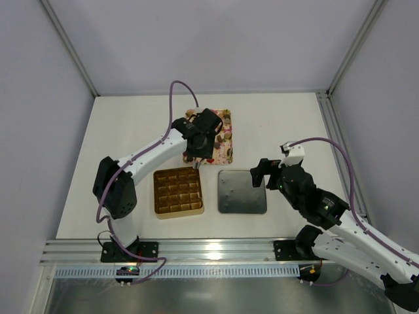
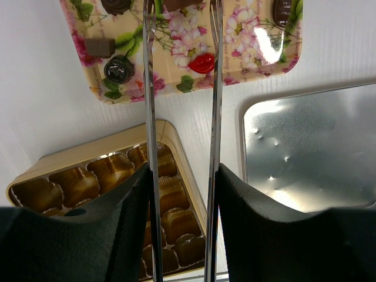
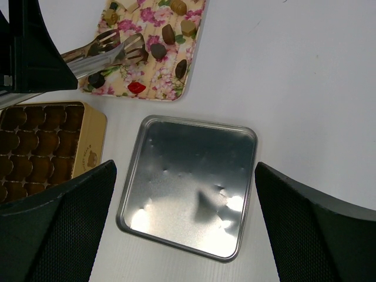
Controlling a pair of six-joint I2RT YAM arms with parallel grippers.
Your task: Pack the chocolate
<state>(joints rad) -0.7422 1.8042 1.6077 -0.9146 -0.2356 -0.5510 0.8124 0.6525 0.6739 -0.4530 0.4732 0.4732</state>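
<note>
Chocolates (image 3: 168, 33) lie loose on floral tray (image 3: 167, 88) just beyond gold box (image 3: 94, 141), whose moulded cups look empty, so packing seems barely begun. Left tool (image 2: 182, 176) clamped on metal tongs (image 2: 214, 88), probably for reach and clean handling; tips hang over the tray beyond the box, but whether they pinch a piece cannot be told. Right tool (image 3: 185, 166), fingers wide apart, hovers over upturned tin lid (image 3: 191, 182) right of the box, apparently waiting for closing.

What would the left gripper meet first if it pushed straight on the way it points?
The left gripper holds tongs aimed at the floral tray; going straight on, their tips would probably meet the brown chocolate framed between them, though height above it is unclear.
</note>
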